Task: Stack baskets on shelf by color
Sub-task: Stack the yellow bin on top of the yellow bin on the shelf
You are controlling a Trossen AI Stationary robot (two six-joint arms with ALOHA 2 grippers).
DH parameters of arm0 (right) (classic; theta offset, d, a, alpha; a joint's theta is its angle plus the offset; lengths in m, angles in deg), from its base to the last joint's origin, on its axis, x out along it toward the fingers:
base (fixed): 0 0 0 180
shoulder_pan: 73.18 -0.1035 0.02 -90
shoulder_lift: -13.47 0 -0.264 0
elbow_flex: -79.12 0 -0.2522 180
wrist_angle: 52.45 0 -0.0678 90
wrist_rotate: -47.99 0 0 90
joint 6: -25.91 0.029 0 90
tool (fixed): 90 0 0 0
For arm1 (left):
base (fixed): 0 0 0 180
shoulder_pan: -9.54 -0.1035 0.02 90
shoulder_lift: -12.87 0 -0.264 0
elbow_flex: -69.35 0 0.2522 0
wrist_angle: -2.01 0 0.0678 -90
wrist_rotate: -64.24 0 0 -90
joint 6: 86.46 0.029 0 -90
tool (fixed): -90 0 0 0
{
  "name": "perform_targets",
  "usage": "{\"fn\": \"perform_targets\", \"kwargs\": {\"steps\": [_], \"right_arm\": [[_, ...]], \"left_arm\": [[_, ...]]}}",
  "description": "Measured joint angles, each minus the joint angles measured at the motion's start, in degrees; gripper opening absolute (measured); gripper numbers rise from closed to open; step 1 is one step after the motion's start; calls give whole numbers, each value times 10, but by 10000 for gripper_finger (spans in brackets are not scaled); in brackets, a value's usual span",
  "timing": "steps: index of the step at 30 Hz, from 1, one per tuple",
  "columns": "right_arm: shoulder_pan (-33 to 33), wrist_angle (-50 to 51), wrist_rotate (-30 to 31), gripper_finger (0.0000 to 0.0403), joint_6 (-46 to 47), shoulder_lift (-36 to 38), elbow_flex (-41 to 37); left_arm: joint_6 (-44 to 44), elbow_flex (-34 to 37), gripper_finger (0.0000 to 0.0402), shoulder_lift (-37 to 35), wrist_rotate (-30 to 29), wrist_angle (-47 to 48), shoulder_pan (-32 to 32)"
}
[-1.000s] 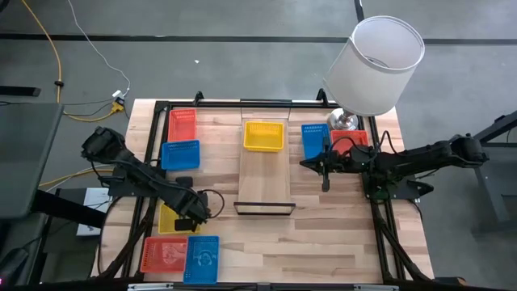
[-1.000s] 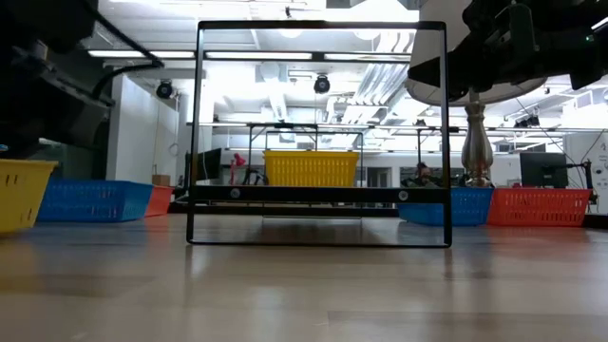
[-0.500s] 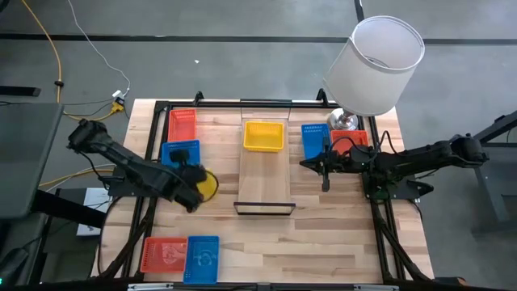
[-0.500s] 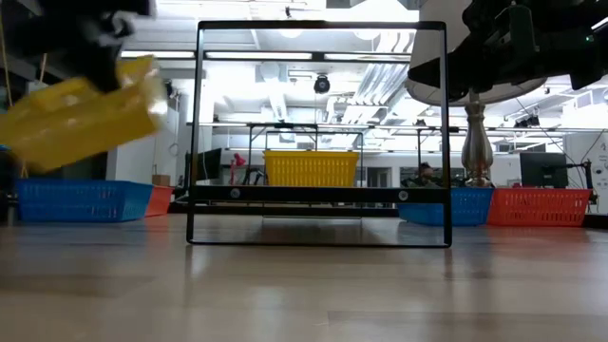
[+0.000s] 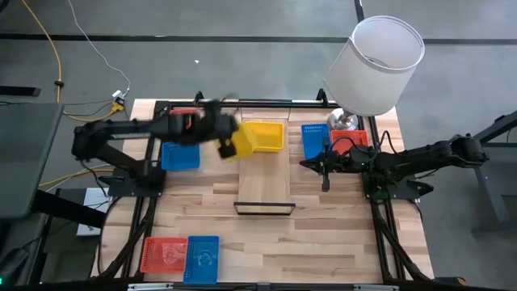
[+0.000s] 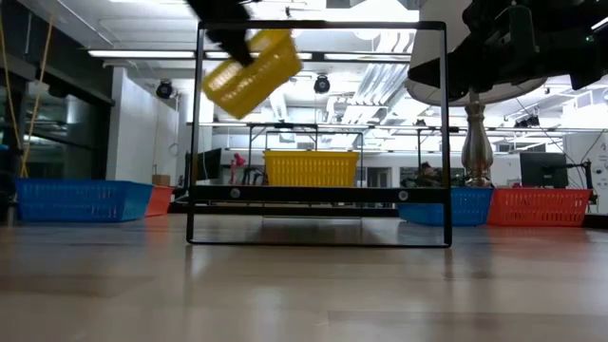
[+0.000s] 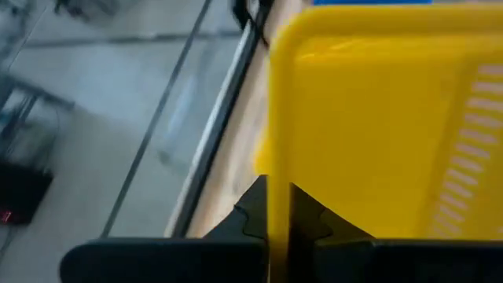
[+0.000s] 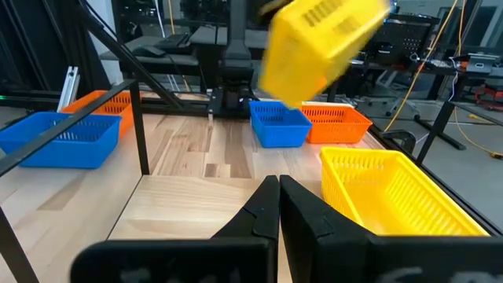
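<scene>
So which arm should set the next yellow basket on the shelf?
Left: its gripper already grips a yellow basket in the air beside the one on the shelf. The right gripper holds nothing.

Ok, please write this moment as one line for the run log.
left gripper: shut on yellow basket, tilted in air beside shelf | shelf: one yellow basket | right gripper: shut, idle near blue basket
</scene>
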Motion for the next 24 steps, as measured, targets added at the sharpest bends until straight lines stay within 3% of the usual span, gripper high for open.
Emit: {"fn": "perform_targets", "kwargs": {"steps": [3, 12, 18, 24], "right_arm": [[0, 4, 0, 0, 0, 0, 0], [0, 5, 0, 0, 0, 0, 0], [0, 6, 0, 0, 0, 0, 0], [0, 11, 0, 0, 0, 0, 0]], "left_arm": [[52, -87, 0, 59, 37, 3, -41], [142, -340, 0, 281, 53, 202, -68], [185, -419, 0, 367, 78, 203, -68], [213, -430, 0, 402, 86, 199, -72]]}}
